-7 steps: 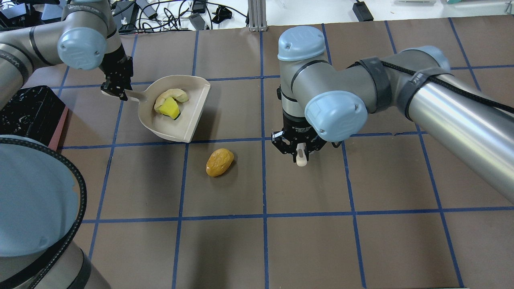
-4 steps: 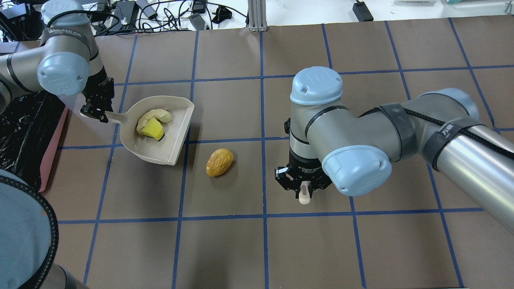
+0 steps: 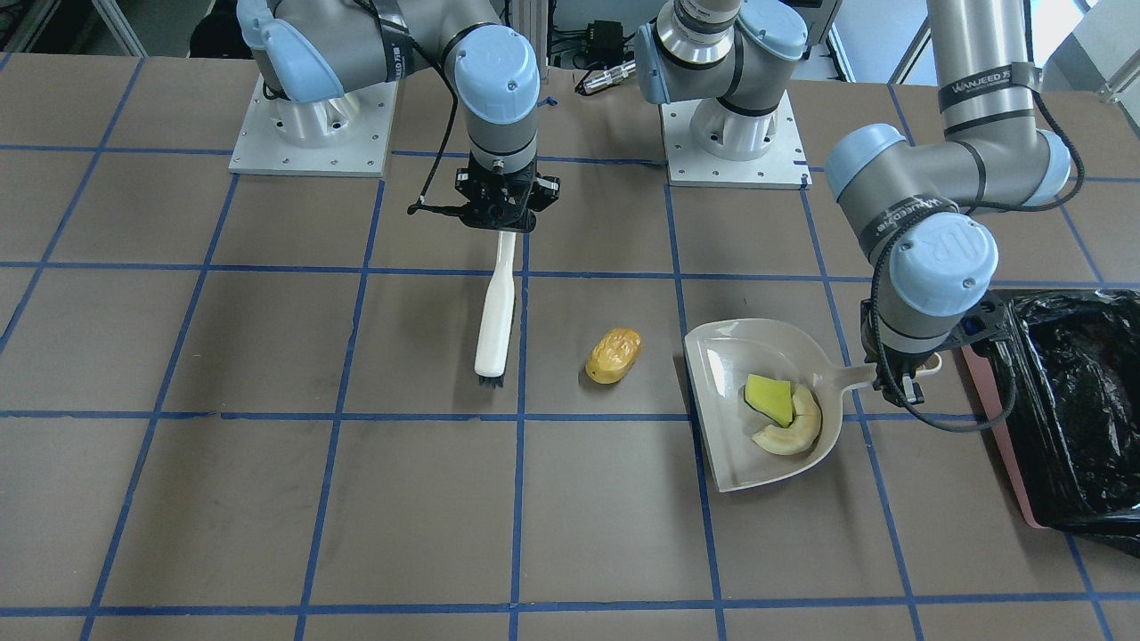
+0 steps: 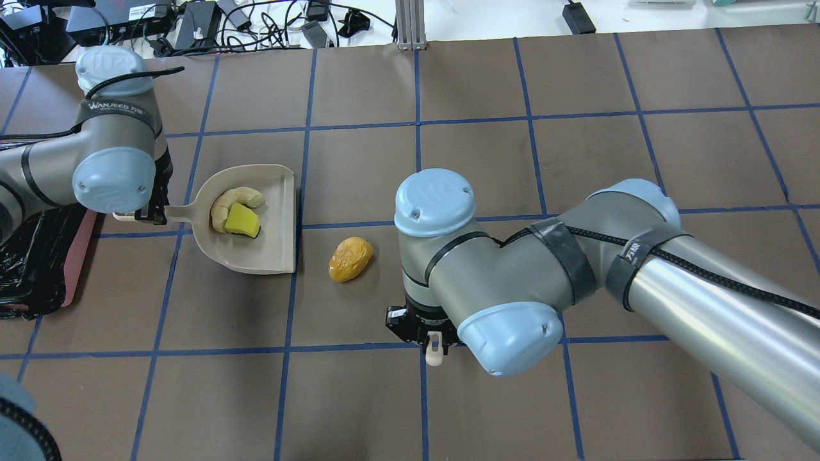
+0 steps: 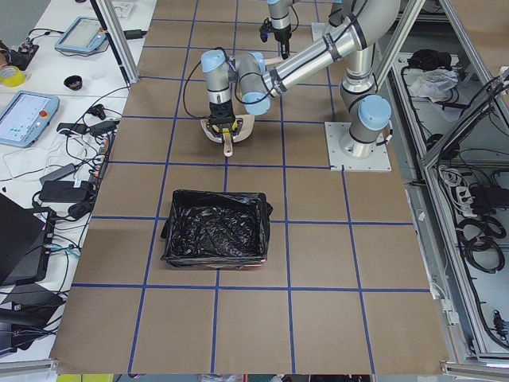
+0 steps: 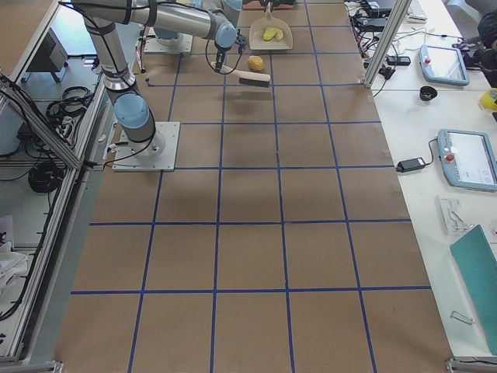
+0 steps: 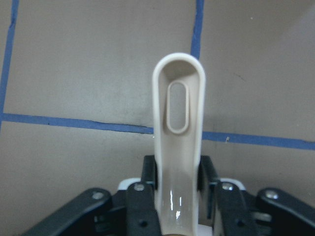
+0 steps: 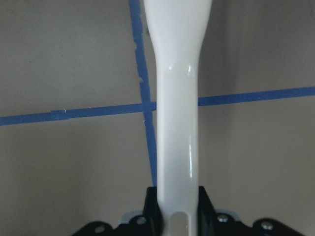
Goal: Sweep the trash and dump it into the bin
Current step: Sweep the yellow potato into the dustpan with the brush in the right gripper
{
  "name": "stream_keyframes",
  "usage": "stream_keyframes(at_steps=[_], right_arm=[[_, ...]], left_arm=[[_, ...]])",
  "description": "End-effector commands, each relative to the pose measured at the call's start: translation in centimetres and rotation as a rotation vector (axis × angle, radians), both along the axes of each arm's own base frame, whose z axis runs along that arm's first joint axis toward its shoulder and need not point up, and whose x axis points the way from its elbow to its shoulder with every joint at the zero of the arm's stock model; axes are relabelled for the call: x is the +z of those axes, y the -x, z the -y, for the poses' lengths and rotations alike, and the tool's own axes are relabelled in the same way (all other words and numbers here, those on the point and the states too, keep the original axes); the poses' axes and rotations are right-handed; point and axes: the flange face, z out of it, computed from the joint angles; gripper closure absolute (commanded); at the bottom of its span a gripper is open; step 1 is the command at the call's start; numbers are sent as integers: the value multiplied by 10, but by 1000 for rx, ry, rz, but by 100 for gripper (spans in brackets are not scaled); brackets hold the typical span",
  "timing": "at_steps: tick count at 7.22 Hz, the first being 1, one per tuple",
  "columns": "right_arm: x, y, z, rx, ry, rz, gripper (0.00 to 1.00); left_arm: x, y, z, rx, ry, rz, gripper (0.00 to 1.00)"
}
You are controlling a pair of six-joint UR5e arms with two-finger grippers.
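Observation:
My left gripper is shut on the handle of the beige dustpan, which is held above the table. The yellow wedge and the cream crescent lie in the pan. The amber lump sits on the table just off the pan's open edge. My right gripper is shut on the brush handle. The brush points away from the robot, its dark bristles beside the lump but apart from it. The pink bin with its black bag stands beside the left gripper.
The brown table has a blue tape grid. In the exterior left view the bin stands about one square from the dustpan. Cables and devices lie past the table's far edge. The arm bases are bolted at the robot's side.
My left gripper has carried the dustpan with the wedge and crescent toward the robot and leftward. My right gripper has drawn the brush back toward the robot. The amber lump has not moved.

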Motion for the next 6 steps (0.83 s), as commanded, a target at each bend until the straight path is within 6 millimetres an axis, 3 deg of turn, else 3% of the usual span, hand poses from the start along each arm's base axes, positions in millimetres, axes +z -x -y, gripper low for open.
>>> stream_keyframes(at_steps=[1,2,3,4,6], right_arm=[[-16,-36,-25,-37,-2,0,100],[-26,-56,-38,-61,13,-10,100],[-27,-60,-41,-66,12,-13,100],[-29,-60,-42,-66,10,-13,100],[-53,-73,-33,-98,-9,16,100]], left_arm=[[6,33,-40,8,20,25,100],[4,54,-58,-40,8,15,100],[-16,71,-87,-87,-45,5,100],[-23,78,-93,-103,-34,4,100],[-27,82,-81,-110,-12,1,100]])
